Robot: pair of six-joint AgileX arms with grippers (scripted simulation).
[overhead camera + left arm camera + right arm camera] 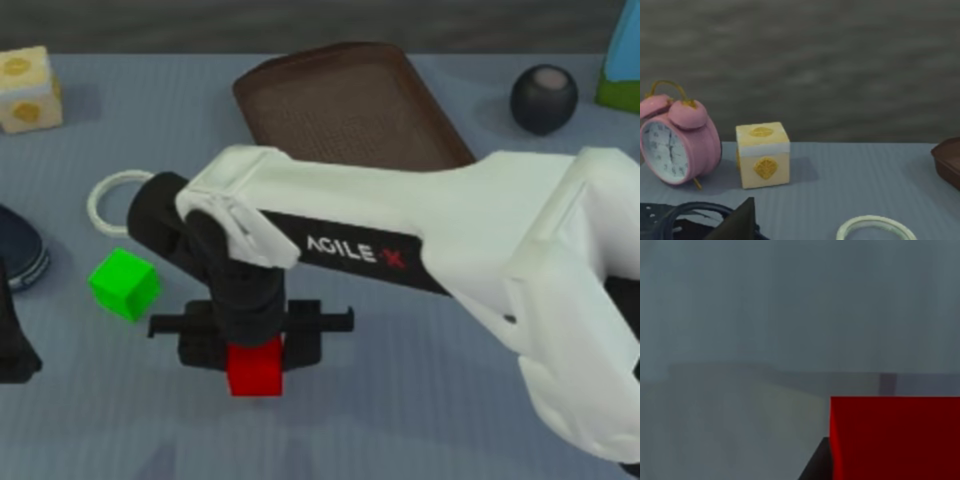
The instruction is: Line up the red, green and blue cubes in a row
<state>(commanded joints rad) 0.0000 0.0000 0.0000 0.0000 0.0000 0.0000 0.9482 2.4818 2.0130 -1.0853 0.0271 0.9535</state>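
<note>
Top view first: the right arm (450, 240) reaches in from the right edge across the middle of the grey surface (420, 400), and its gripper (255, 345) sits low over the front-centre area. The red cube (254, 367) pokes out right under the gripper, between its dark fingers, so it looks pinched, though the wrist hides the actual contact. The green cube (124, 283) sits just to the left and a bit further back, apart from the red one, with bare surface around both. I can't spot a blue cube anywhere. Behind the arm there's a brown tray (350, 100), a white ring (112, 195) near the green cube, a cream block (25, 88) at the back left corner, and a dark ball (544, 98) at the back right. Plenty of open room along the front edge. The left arm only shows as a dark bit at the left edge (12, 340); can't tell how its gripper is.

Left wrist view: a pink alarm clock (675, 145), the cream block (763, 155) beside it, part of the white ring (875, 227), and the tray's corner (947, 160).

Right wrist view: the red cube (895, 437) fills the corner close up, with blurry grey surface beyond.
</note>
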